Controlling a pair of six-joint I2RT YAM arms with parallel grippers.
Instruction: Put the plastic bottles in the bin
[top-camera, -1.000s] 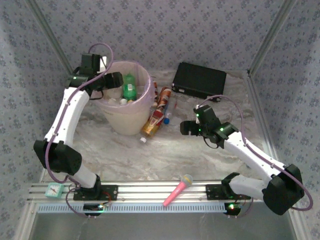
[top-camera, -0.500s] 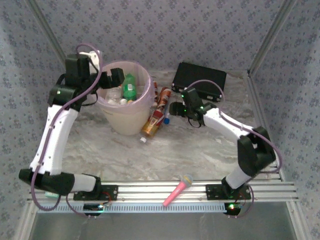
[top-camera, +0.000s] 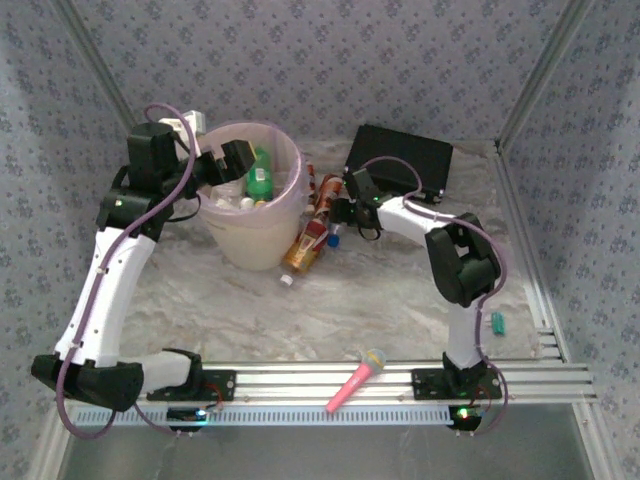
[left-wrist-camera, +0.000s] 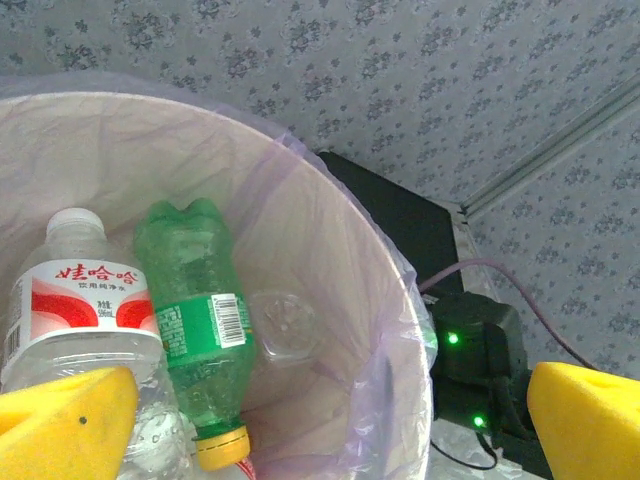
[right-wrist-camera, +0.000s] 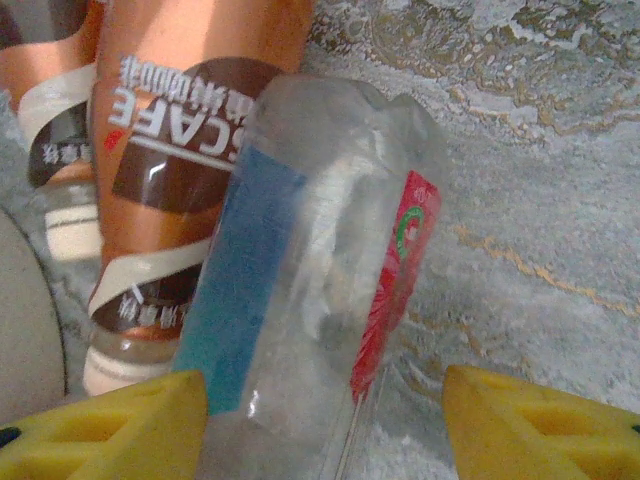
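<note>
A pink toy microphone (top-camera: 358, 380) lies on the near rail. Further in, just beside the bin (top-camera: 245, 245), the right gripper (right-wrist-camera: 320, 420) straddles a blue-labelled clear bottle (right-wrist-camera: 330, 250) lying on the table, jaws part-open with a gap on one side. Against it lies an orange-brown bottle (right-wrist-camera: 190, 130) reading "CAFE". Inside the bin rest a clear bottle (left-wrist-camera: 80, 300) labelled 娃哈哈 and a barcoded green bottle (left-wrist-camera: 195, 300); above them the left gripper (left-wrist-camera: 325, 420) is spread wide, empty. A black case (top-camera: 400, 160) sits furthest back

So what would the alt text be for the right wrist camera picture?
A clear bottle with a blue and red label lies on a marbled table, between the gripper's two yellow fingertips. Orange-brown coffee bottles lie just beside it.
</note>
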